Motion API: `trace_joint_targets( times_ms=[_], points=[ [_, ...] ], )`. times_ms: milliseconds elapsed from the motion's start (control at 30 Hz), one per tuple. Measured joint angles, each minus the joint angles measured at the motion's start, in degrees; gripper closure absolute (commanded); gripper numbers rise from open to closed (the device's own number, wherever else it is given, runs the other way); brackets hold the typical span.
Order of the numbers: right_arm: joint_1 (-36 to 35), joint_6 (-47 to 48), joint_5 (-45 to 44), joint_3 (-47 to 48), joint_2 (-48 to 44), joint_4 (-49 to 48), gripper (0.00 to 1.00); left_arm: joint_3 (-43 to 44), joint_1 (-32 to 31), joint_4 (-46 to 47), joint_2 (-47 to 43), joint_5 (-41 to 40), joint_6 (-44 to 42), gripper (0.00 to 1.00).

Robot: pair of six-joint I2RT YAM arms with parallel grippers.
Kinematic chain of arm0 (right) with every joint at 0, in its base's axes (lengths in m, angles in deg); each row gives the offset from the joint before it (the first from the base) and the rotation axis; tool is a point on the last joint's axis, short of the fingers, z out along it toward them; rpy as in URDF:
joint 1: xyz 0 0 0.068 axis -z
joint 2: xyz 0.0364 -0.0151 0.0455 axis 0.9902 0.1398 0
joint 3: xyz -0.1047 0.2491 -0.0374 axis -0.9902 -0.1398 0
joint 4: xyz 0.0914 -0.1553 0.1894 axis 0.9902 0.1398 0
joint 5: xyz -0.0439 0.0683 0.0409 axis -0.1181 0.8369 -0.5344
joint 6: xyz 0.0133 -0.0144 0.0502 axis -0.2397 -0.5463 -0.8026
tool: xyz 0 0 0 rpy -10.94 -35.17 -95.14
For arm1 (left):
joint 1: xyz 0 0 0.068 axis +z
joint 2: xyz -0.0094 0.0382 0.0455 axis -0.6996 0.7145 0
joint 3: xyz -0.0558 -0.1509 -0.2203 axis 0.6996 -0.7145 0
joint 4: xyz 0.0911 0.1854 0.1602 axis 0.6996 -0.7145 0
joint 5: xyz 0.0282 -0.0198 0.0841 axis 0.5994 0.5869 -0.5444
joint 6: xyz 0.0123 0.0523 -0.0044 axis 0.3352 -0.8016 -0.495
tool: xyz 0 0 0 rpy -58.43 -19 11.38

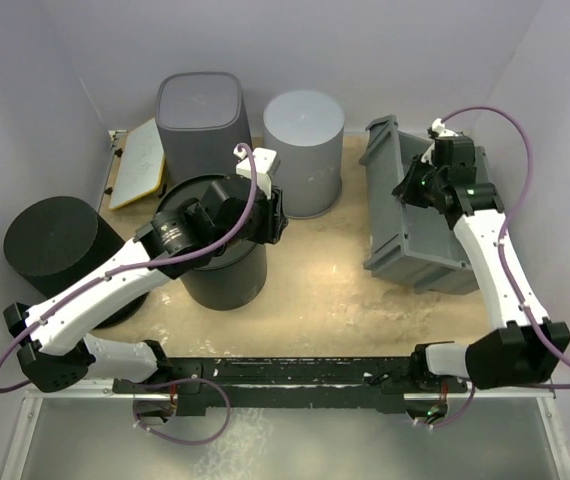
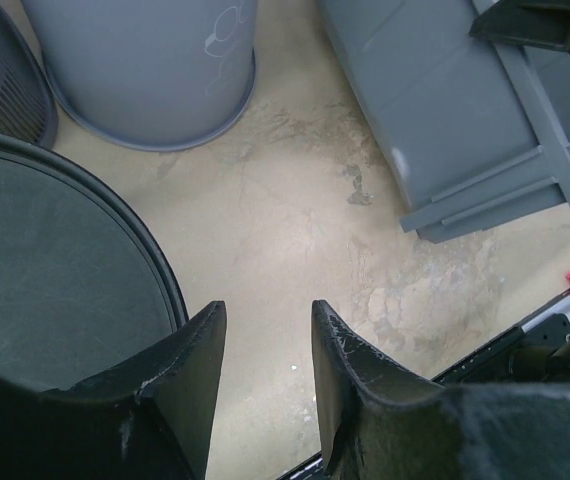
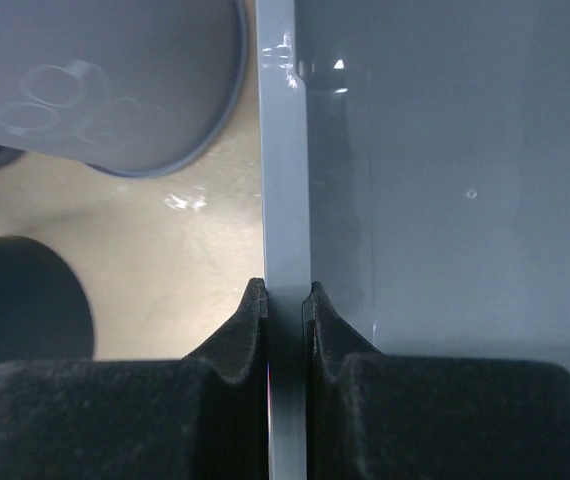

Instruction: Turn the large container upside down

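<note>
The large grey rectangular container (image 1: 410, 225) stands upright at the right of the table, and shows in the left wrist view (image 2: 435, 110) too. My right gripper (image 1: 408, 187) is shut on its edge wall; in the right wrist view the fingers (image 3: 287, 295) pinch the thin grey wall (image 3: 285, 150) between them, with the container's broad face (image 3: 455, 180) to the right. My left gripper (image 1: 275, 215) hovers open and empty over the table middle, its fingers (image 2: 265, 330) apart above bare tabletop, beside a dark round bin (image 2: 45, 270).
The dark round bin (image 1: 223, 270) stands under my left arm. A light grey cylinder (image 1: 305, 150) and a dark grey square bin (image 1: 200, 115) stand at the back. A black cylinder (image 1: 55, 245) is at far left, with a pale flat board (image 1: 140, 160) behind it.
</note>
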Motion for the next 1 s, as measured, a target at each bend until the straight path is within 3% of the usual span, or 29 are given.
trace_joint_targets(
  times_ms=[400,667,1000],
  points=[
    [4.79,-14.25,7.3,-2.93,-9.7,-3.13,1.0,0.02,0.0,-0.07,-0.17,0.17,-0.02,0.63],
    [13.31,-28.72,21.14,-14.82,-14.58,-19.67,1.0,0.02,0.0,-0.11,-0.15,0.15,-0.07,0.63],
    [15.02,-43.67,27.3,-24.98,-15.89,-39.6,1.0,0.02,0.0,-0.09,0.0,0.15,-0.07,0.64]
  ],
)
